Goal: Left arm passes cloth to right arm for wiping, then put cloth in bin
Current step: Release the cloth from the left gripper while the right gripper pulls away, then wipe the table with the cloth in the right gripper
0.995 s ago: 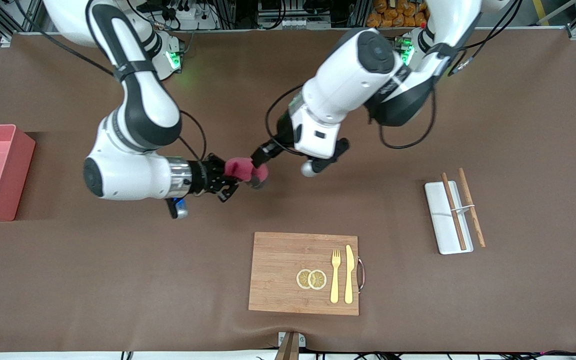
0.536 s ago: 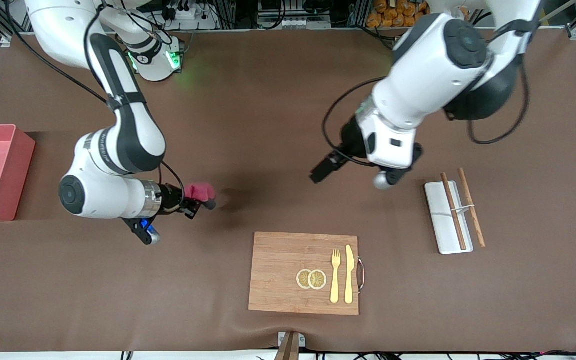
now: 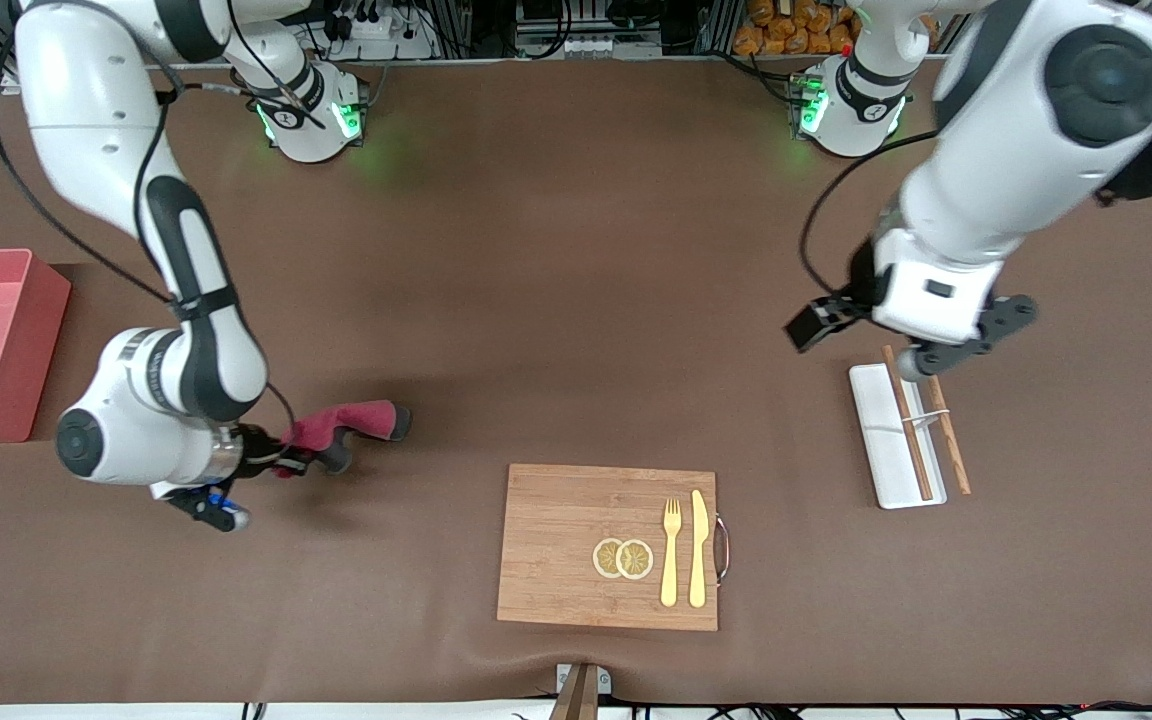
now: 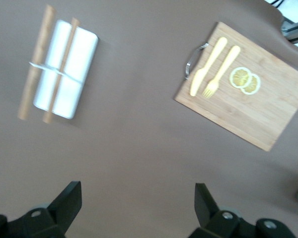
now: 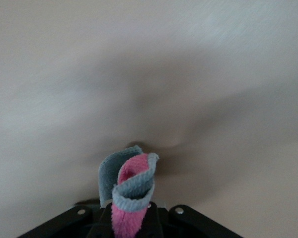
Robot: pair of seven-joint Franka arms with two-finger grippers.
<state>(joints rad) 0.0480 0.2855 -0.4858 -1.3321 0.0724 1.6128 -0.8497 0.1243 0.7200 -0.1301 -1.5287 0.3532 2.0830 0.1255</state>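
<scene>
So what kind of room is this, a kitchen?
More likely a robot lab, set up like a kitchen. Two robot arms are bolted to a brown table, with cables and metal framing past its edge. The cutting board with fork and knife looks staged.

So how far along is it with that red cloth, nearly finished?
Well over half done, I'd say. The hand-over looks done: the right pincer is shut on the cloth, low over the table, and the left pincer hangs open and empty near the white tray. Carrying the cloth to the bin seems to be the step in hand. Left to do: dropping the cloth into the pink bin, which has no cloth in it.
</scene>
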